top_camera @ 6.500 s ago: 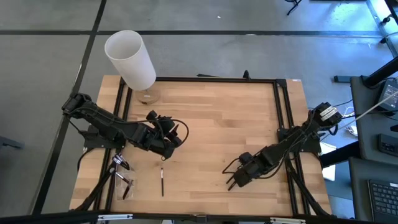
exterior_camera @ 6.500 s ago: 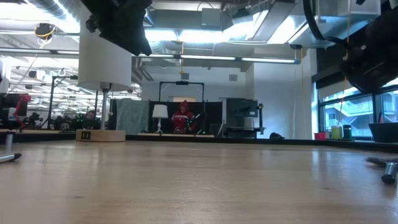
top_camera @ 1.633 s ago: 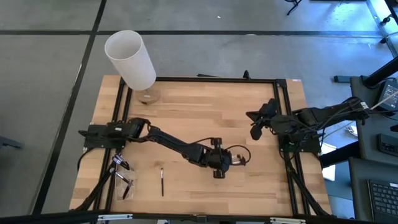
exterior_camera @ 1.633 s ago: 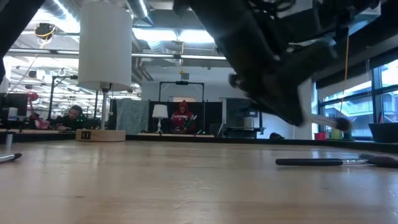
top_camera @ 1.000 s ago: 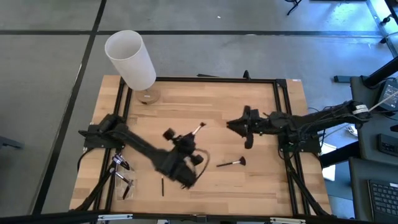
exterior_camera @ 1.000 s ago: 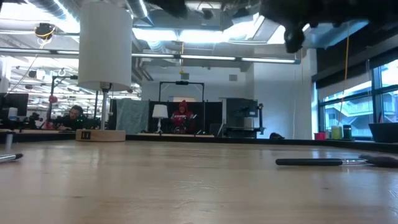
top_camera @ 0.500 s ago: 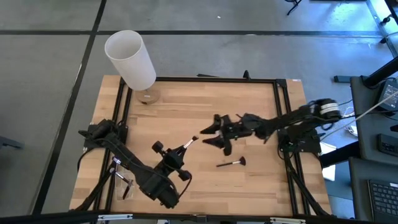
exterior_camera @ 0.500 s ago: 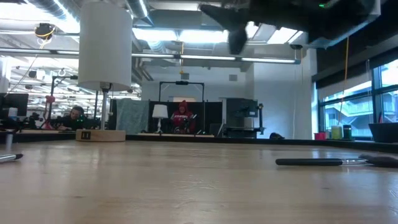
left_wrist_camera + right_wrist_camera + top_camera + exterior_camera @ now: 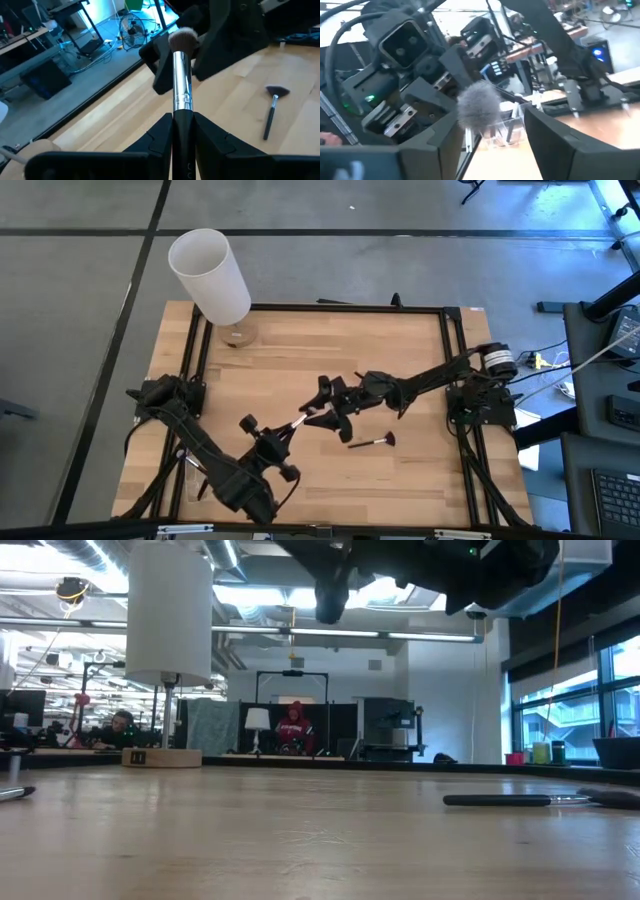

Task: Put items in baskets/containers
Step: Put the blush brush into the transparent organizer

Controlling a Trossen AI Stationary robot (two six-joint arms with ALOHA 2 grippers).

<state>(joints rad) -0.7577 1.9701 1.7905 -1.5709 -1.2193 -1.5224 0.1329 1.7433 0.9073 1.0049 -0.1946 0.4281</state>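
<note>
A makeup brush [image 9: 300, 420] with a dark handle, silver ferrule and pale grey tuft [image 9: 477, 104] is lifted above the middle of the table, and my left gripper [image 9: 283, 430] is shut on it. My right gripper [image 9: 318, 408] is open. Its fingers [image 9: 161, 65] stand on either side of the tuft, and I see no touch. A fan-headed brush [image 9: 372, 442] lies flat on the wood to the right. The see-through container [image 9: 190, 475] at the near left is mostly hidden under my left arm. My left gripper pinches the brush's dark handle [image 9: 182, 131] between its two fingers, which lie along the handle. The ferrule [image 9: 182, 85] and tuft stick out past the fingertips toward the table's far right. The brush is lifted clear of the table.
A tall white cylinder [image 9: 210, 275] on a round base stands at the far left corner. A black frame [image 9: 450, 360] runs along the table's edges. In the low view the fan-headed brush [image 9: 520, 800] lies at the right and another dark end [image 9: 15, 793] at the left.
My left gripper has carried the brush toward the table's left, keeping it lifted with its tuft pointing far right. My right gripper has swept from the right side toward the table's left, opened, and come to stand around the brush's tuft.
</note>
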